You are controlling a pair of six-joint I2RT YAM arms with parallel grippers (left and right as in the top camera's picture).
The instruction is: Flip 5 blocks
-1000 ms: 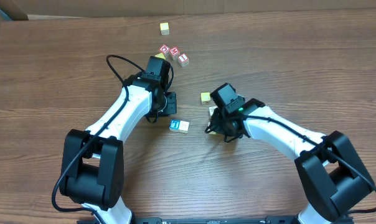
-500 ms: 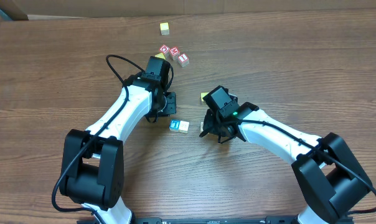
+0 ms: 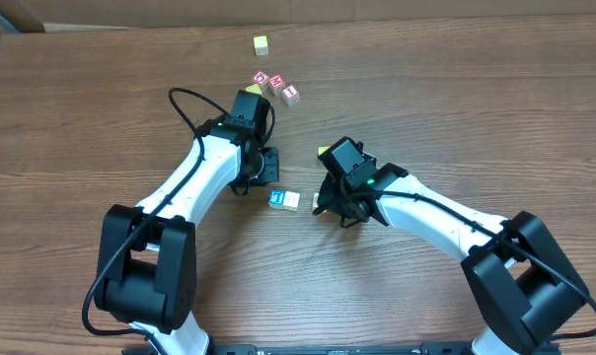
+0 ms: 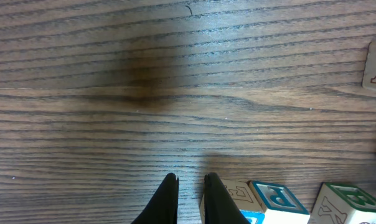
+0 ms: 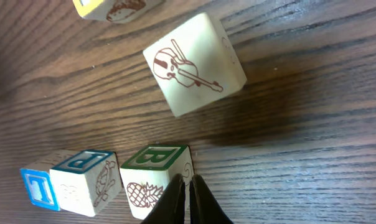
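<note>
The table (image 3: pixel 495 89) is brown board with a long, straight grain. Over it, just back and left of the blue block (image 3: pixel 276 198), hangs the left gripper (image 4: pixel 189 180). Its two slim, black, tapered fingers are drawn together with nothing between them.

Well behind the blue block sit three red-and-white cubes (image 3: pixel 277 83), huddled close. A lone cube (image 3: pixel 261 44) with a yellow top lies farther back again.

The blue block is a small, square-edged wooden cube. It starts a short row, with the P block (image 5: pixel 88 179) tight against its right side and the B block (image 5: pixel 155 171) next along. Both have cream faces with little brown prints. The P is on a blue-bordered face, the B on a green one above a pineapple.

The right gripper (image 5: pixel 187 180) is pinched shut and empty. Its thin black tips are at the B block's right corner, touching it as far as I can see.

Right of the blue block, clear of the row, the violin block (image 5: pixel 194 65) sits askew, smooth and cream. Farther back, the yellow block (image 3: pixel 324 151) peeks out from behind the right wrist.
</note>
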